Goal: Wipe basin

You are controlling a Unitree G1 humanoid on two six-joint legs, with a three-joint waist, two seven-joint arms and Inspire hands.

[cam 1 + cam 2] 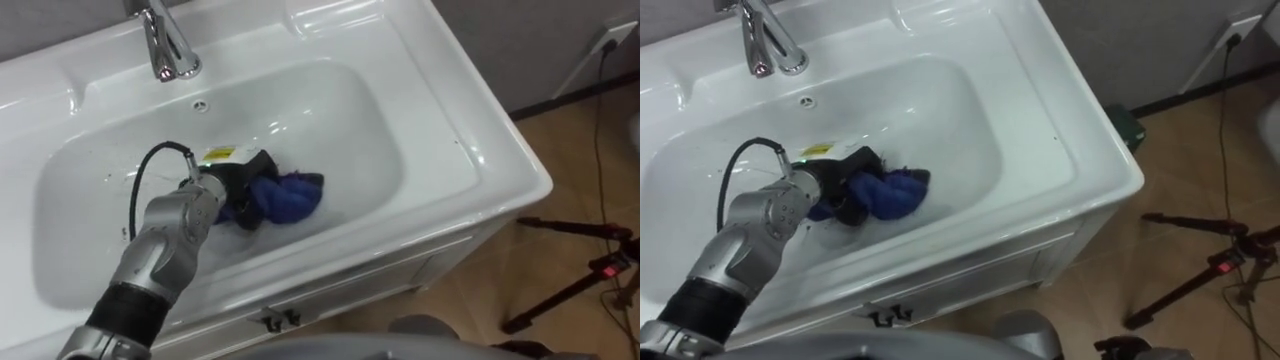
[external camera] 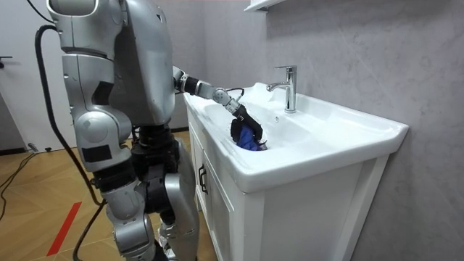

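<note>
Basin [image 1: 430,150], white, set in white cabinet [image 2: 217,210]; blue cloth [image 1: 292,196] lies bunched on basin floor near front wall. Left hand [image 1: 238,188] clamped on cloth, fingertips partly buried in folds, hard to make out. Chrome tap [image 1: 165,45] at back rim, top cut off by frame edge; small overflow hole [image 1: 201,105] below it. Robot stands at cabinet front, left arm stretched over rim. Wooden floor [image 1: 560,150], grey wall [image 2: 348,51] behind; black tripod [image 1: 580,280] on floor beside cabinet, partly cut off.
</note>
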